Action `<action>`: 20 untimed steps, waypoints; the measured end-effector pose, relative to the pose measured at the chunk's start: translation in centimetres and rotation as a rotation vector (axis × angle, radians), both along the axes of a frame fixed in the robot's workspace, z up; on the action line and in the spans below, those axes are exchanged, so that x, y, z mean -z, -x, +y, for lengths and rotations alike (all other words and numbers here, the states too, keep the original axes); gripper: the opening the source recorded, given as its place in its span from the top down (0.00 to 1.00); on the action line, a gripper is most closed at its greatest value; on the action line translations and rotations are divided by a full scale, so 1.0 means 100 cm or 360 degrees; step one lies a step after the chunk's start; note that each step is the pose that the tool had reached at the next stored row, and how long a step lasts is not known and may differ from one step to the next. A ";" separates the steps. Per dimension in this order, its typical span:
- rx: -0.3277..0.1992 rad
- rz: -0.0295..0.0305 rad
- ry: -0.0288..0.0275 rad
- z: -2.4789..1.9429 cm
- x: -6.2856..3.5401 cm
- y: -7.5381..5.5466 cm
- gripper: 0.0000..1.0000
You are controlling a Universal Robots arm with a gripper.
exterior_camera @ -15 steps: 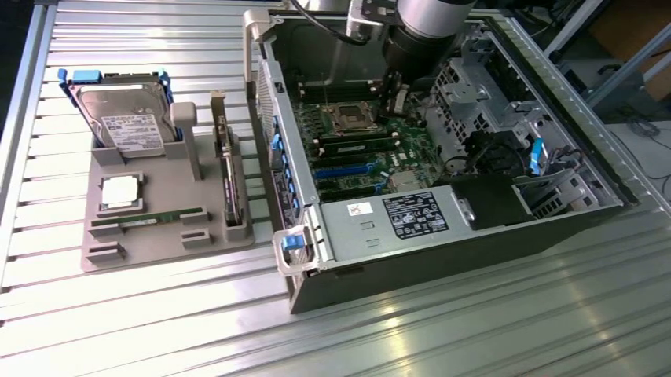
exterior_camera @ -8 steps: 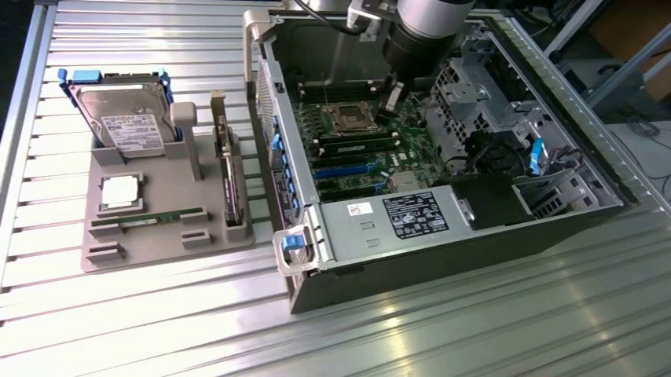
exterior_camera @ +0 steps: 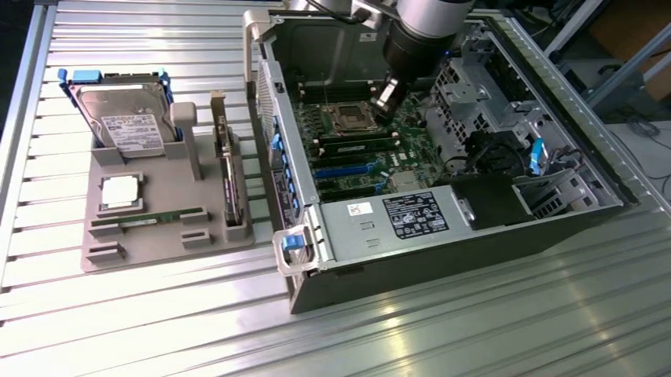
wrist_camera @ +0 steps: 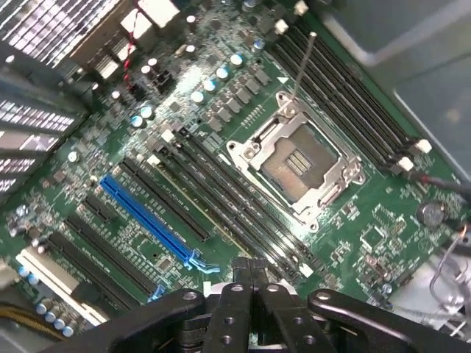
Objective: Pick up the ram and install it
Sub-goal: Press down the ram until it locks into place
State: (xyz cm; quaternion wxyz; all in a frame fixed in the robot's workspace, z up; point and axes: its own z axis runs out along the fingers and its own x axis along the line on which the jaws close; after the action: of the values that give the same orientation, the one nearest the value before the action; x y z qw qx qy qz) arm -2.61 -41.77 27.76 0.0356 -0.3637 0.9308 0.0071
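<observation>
From the exterior view I see my arm reaching down into the open computer case [exterior_camera: 441, 228], which lies on its side on the slatted metal counter [exterior_camera: 472, 338]. The tool [exterior_camera: 386, 96] hangs over the motherboard [exterior_camera: 362, 153], just beside the empty processor socket [exterior_camera: 343, 118].

The ram [exterior_camera: 147, 221] stands on its long edge in its slot on the grey holder tray [exterior_camera: 157, 255], well apart from the tool, towards the exterior view's left. On that same tray I make out the hard drive [exterior_camera: 124, 118] standing in its blue frame, the square silver processor chip [exterior_camera: 122, 191] just above the ram, and the dark expansion card [exterior_camera: 226, 169] standing on edge along the tray's side nearest the case.

In the wrist view, the tool [wrist_camera: 250, 283] has its two black fingers [wrist_camera: 241, 273] pressed together with nothing between them. Under it I see the green motherboard [wrist_camera: 346, 220], with the open processor socket [wrist_camera: 298, 165] and its metal frame. Long dark memory slots [wrist_camera: 243, 202] run alongside the socket, directly under the fingertips. A blue expansion slot [wrist_camera: 143, 217] sits further out among black ones. One stick already sits in a slot on the board [exterior_camera: 357, 146] in the exterior view.
</observation>
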 end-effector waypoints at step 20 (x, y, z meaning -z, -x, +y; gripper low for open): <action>0.0883 0.00000 0.00000 0.0000 0.0006 0.000 0.89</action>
State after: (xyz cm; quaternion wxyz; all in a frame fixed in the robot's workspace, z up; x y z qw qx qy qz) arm -2.61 -41.76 27.70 0.0362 -0.0950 0.9948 -0.0029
